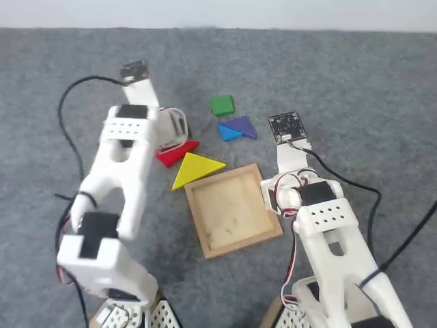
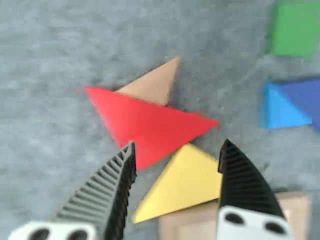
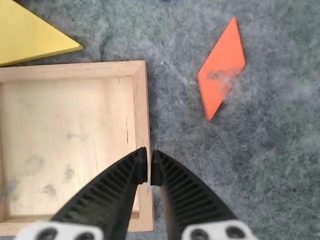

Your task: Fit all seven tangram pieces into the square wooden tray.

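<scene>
Yellow triangle [image 1: 194, 169], the tangram piece on which my next move turns, lies flat on the grey desk [image 1: 341, 82] with its long edge facing the square wooden tray [image 1: 222, 175] and running along the tray's far rim; whether the two touch or only lie just beside each other I cannot tell. The tray holds no piece, so I judge the task barely begun. The red triangle [image 1: 176, 153] meets the yellow triangle's apex on the side away from the tray, and a tan triangle [image 2: 152, 85] lies against the red one farther out. My left end effector [image 2: 178, 150] is spread and hangs directly above the spot where red and yellow meet, one finger to either side of the yellow apex. Its closing line runs roughly parallel to the yellow long edge, so I judge that it would pinch across the two short sides, with the red triangle close enough to be caught or nudged. Farther from the tray lie the green square [image 1: 222, 105], the small blue triangle [image 1: 227, 131] and a purple piece [image 1: 242, 125], the last two touching. My right end effector [image 3: 149, 155] is pressed together, holding nothing, above the tray's right rim, with an orange parallelogram [image 3: 222, 67] lying near it on the desk. The left arm is plainly the nearer to the yellow triangle, which has only to cross the adjoining rim.
</scene>
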Available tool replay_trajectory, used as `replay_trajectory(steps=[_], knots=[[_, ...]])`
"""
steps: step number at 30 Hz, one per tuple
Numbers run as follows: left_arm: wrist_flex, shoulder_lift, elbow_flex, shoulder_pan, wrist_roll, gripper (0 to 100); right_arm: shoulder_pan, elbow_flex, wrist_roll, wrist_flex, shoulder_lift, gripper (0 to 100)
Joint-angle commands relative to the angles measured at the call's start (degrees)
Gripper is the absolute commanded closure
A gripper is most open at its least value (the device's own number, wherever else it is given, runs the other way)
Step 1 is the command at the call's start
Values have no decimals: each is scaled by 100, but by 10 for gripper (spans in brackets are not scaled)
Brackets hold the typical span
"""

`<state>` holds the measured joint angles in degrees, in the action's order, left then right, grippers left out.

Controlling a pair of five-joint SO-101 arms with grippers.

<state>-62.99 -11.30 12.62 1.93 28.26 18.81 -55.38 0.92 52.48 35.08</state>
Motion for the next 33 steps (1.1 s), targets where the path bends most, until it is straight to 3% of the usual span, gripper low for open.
replay_trajectory(steps=[1,10,16,21,27,33], knots=[[-290,-598,-892,26,677,744,-66,79,35,-75,4,967],[-2848,-3112,-4435,316,2031,714,-66,79,35,-110,4,967],[-3789,-4765,-6571,343,2154,712,-66,79,35,-110,4,967],[-3780,-4642,-6343,484,1943,712,-145,88,35,-92,4,967],[-3754,-3815,-4971,510,897,711,-251,88,35,-84,4,967],[-3763,-4185,-4708,457,853,710,-251,88,35,-75,4,967]])
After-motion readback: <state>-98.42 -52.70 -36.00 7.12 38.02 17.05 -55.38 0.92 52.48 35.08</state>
